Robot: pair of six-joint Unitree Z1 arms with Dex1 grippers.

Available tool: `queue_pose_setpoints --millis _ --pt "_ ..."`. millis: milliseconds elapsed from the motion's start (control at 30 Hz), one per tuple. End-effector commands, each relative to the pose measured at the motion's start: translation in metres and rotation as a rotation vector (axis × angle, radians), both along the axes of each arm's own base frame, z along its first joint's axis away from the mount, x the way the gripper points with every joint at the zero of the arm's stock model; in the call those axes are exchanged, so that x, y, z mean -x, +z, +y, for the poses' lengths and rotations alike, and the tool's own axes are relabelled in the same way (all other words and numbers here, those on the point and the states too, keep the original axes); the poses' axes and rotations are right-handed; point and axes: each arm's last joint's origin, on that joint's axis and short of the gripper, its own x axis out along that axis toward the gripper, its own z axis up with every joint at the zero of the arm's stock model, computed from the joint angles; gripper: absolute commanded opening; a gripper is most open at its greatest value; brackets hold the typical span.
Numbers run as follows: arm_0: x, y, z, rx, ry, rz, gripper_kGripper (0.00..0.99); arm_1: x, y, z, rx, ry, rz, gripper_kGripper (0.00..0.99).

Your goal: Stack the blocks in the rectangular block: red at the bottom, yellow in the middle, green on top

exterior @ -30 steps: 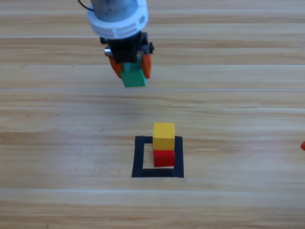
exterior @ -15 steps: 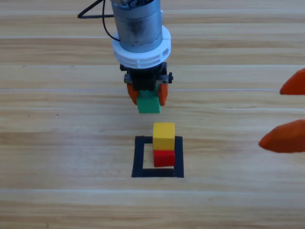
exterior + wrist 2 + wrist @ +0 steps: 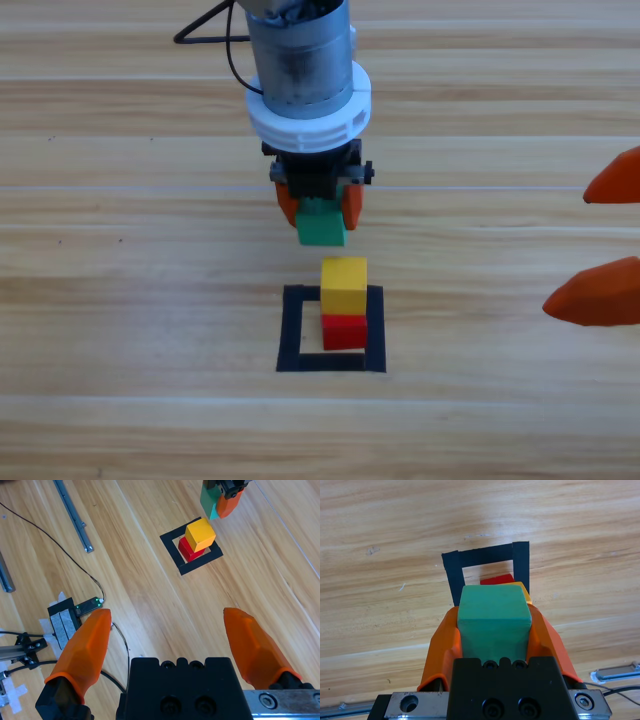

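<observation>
The yellow cube (image 3: pixel 344 284) sits on the red cube (image 3: pixel 345 331) inside the black tape frame (image 3: pixel 294 330), toward its right side. My left gripper (image 3: pixel 321 208) hangs just behind and above the stack, shut on the teal-green cube (image 3: pixel 321 224). In the left wrist view the green cube (image 3: pixel 493 617) fills the space between the jaws, with the frame (image 3: pixel 453 575), a sliver of red (image 3: pixel 496 579) and a yellow corner (image 3: pixel 524 590) beyond it. My right gripper (image 3: pixel 604 239) waits open at the right edge; its wrist view shows the stack (image 3: pixel 200 534) and frame (image 3: pixel 172 544) far off.
Bare wooden table surrounds the frame. The right wrist view shows metal rails (image 3: pixel 73 514), a black cable (image 3: pixel 60 547) and a small taped electronics board (image 3: pixel 67 617) off to one side of the work area.
The left gripper has carried the green cube from the back left toward the stack, now just behind it. The right gripper came into view at the right edge and now holds still.
</observation>
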Motion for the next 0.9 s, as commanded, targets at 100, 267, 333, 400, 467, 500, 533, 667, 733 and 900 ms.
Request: queue_pose_setpoints --millis 100,267,333,400,467,500,533,667,733,900 --pt "0.01 -0.027 -0.017 -0.057 -0.033 0.053 0.0 -0.007 -0.017 0.004 0.052 -0.005 0.045 0.99" --pt "0.015 -0.031 -0.021 -0.068 -0.048 0.057 0.0 -0.008 -0.02 0.006 0.064 -0.004 0.052 0.99" --pt "0.017 -0.032 -0.024 -0.072 -0.054 0.055 0.002 -0.008 -0.021 0.007 0.066 -0.004 0.052 0.99" --pt "0.019 -0.032 -0.026 -0.074 -0.059 0.053 0.002 -0.008 -0.021 0.007 0.066 -0.004 0.052 0.99" --pt "0.021 -0.032 -0.027 -0.077 -0.065 0.049 0.003 -0.008 -0.021 0.007 0.066 -0.004 0.052 0.99" --pt "0.022 -0.032 -0.028 -0.077 -0.068 0.049 0.003 -0.008 -0.021 0.007 0.066 -0.004 0.052 0.99" --pt "0.023 -0.032 -0.029 -0.078 -0.07 0.048 0.003 -0.008 -0.021 0.007 0.066 -0.004 0.052 0.99" --pt "0.024 -0.035 -0.031 -0.084 -0.076 0.051 0.003 -0.009 -0.021 0.007 0.066 -0.003 0.054 0.99" --pt "0.025 -0.034 -0.032 -0.083 -0.079 0.05 0.003 -0.009 -0.021 0.008 0.066 -0.003 0.054 0.99" --pt "0.027 -0.037 -0.035 -0.086 -0.085 0.05 0.005 -0.009 -0.021 0.008 0.067 -0.002 0.056 0.99"
